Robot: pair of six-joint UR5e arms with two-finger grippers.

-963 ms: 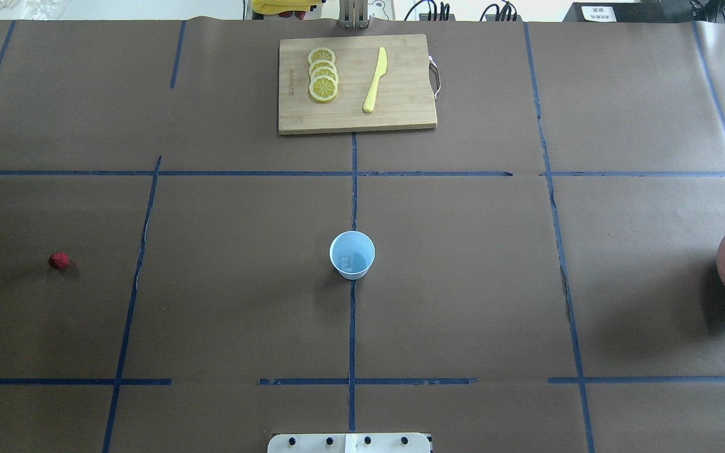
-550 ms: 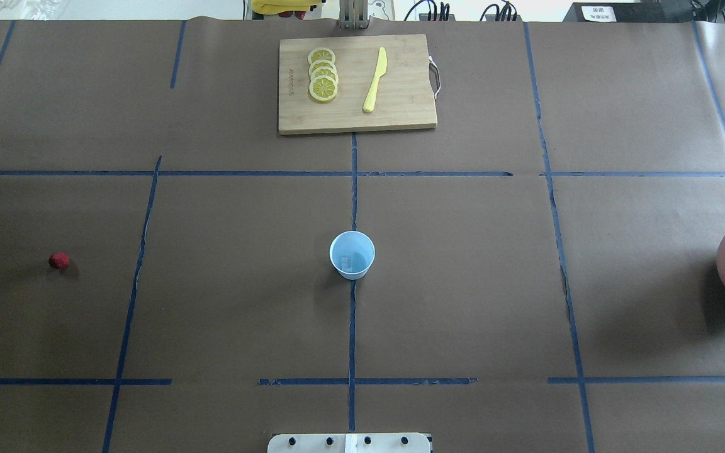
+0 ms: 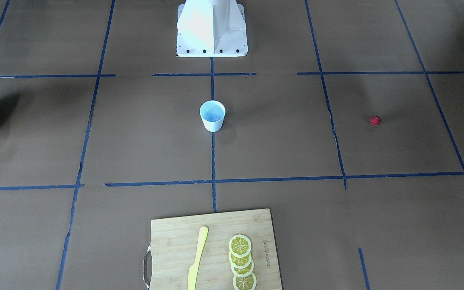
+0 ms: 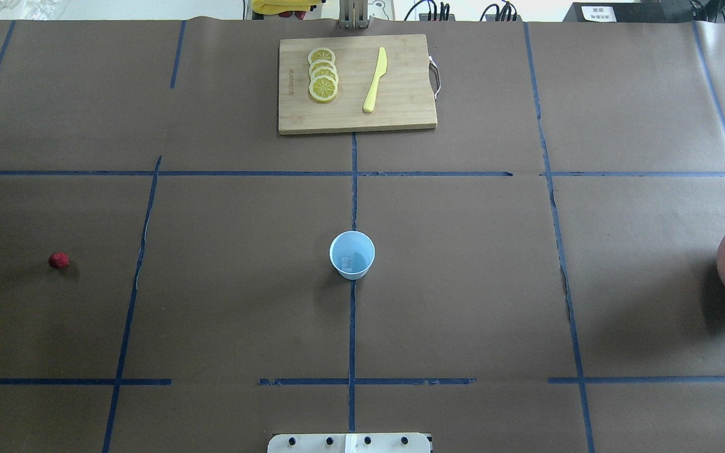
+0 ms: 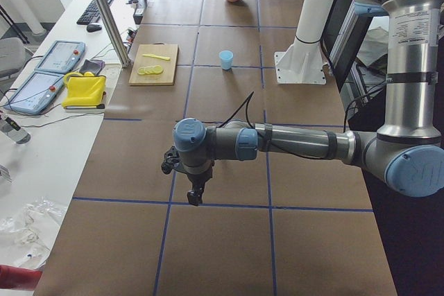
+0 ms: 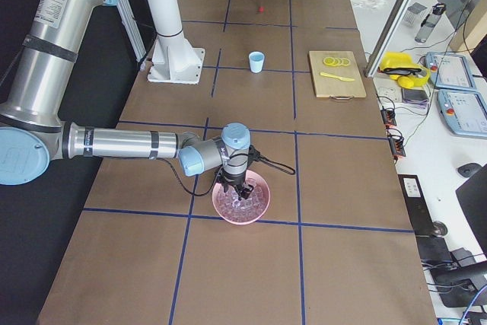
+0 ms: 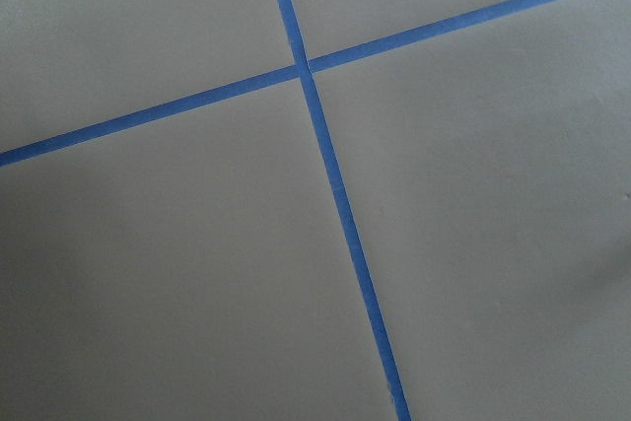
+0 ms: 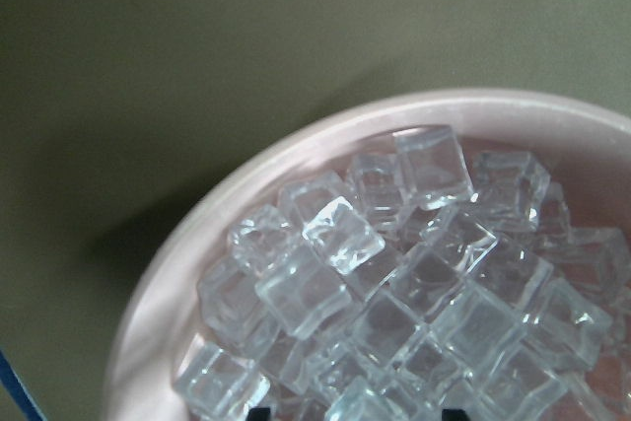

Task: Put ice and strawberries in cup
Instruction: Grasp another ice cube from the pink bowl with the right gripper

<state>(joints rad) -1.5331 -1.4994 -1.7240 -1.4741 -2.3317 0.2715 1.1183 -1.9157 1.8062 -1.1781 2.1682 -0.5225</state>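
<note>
End effector (image 6: 242,190) over ice (image 8: 335,234); cup (image 4: 353,274) unmoved

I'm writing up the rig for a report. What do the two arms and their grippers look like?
Both the left arm and the right arm are silver-grey metal tubes linked by round joints with pale blue caps. Each carries a printed label on its upper segment and a black cable looping at the wrist. The left gripper and right gripper are small and black.
</note>
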